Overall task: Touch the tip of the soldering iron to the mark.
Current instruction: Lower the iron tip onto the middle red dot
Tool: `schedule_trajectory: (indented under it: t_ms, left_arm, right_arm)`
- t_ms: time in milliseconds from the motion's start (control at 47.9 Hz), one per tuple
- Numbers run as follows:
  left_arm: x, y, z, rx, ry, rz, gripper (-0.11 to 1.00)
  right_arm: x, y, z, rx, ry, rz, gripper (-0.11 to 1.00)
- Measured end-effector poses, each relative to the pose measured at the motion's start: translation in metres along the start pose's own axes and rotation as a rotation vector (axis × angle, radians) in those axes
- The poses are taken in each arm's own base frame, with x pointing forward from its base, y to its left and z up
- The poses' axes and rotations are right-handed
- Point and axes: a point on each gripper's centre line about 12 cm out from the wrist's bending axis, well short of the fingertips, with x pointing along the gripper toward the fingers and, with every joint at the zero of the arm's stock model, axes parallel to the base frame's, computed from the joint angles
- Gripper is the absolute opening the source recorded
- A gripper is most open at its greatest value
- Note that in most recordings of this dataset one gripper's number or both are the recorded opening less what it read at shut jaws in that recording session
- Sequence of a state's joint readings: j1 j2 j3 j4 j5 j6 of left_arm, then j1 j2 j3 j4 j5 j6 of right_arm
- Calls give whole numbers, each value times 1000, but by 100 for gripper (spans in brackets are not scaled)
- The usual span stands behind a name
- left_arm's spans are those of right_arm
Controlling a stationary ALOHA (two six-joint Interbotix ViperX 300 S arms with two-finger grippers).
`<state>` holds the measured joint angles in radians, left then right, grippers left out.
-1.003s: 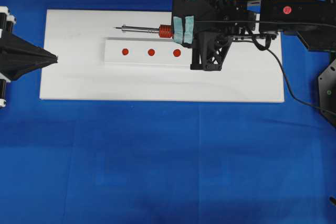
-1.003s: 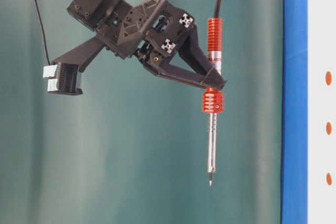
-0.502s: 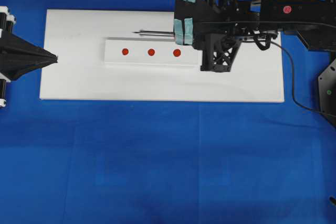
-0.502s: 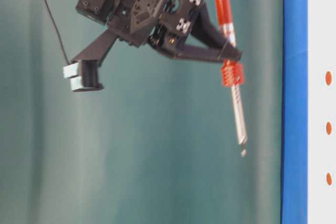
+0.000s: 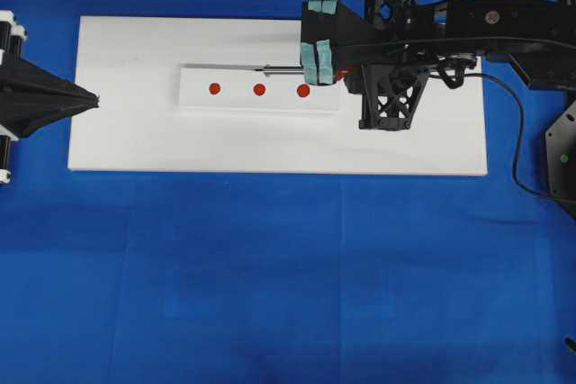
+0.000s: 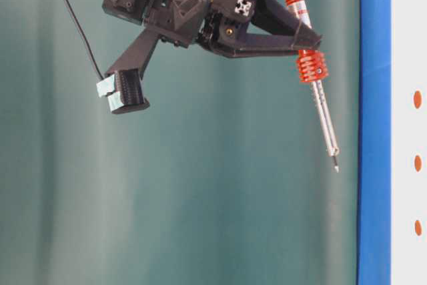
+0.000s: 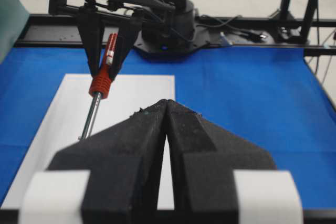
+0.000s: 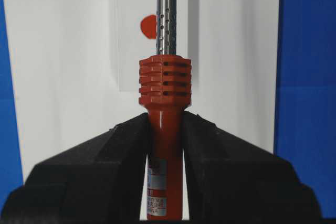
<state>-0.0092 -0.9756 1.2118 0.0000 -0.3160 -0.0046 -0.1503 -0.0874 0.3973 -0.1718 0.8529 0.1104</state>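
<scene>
The right tool (image 8: 164,129) pinches the slim red-handled soldering iron (image 6: 313,71), its tip above the white board, short of the middle red dot (image 5: 259,90). A tilted descent could hit the neighbouring dot (image 5: 303,91). The left tool (image 7: 166,129) is pressed together.

Table cloth (image 5: 270,276): deep blue, plain. Board (image 5: 126,132): white, with a raised white strip (image 5: 193,96) bearing a row of three red dots; the mark (image 5: 259,90) is the middle one. Soldering iron (image 8: 164,103): red-orange ribbed handle carrying a white label with red print, silver shaft perforated with small dark holes, dark tip; black cord (image 5: 515,155). Right gripper (image 8: 164,145): black, with pale teal tape on the housing above its fingers. Left gripper (image 7: 166,129): matt black, with white tape bands near its base. Arms (image 5: 513,29): black, one with a small red round sticker. Backdrop (image 6: 200,198) in the table-level view: dull green, softly shaded.
</scene>
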Motion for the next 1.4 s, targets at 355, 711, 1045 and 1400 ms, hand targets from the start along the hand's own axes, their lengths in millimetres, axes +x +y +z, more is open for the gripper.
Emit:
schedule_trajectory:
  t_ms: [355,711,1045,1400]
  left_arm:
    - [0,0,0,2,0,0,0]
    - [0,0,0,2,0,0,0]
    - [0,0,0,5,0,0,0]
    - [0,0,0,3,0,0,0]
  right_arm:
    - [1,1,1,-1,-9,3,6]
    - [1,1,2,-1,-18,4,6]
    - [0,2,2,-2,-20,5,6]
    - [15,5,7,-9,-5,8,6]
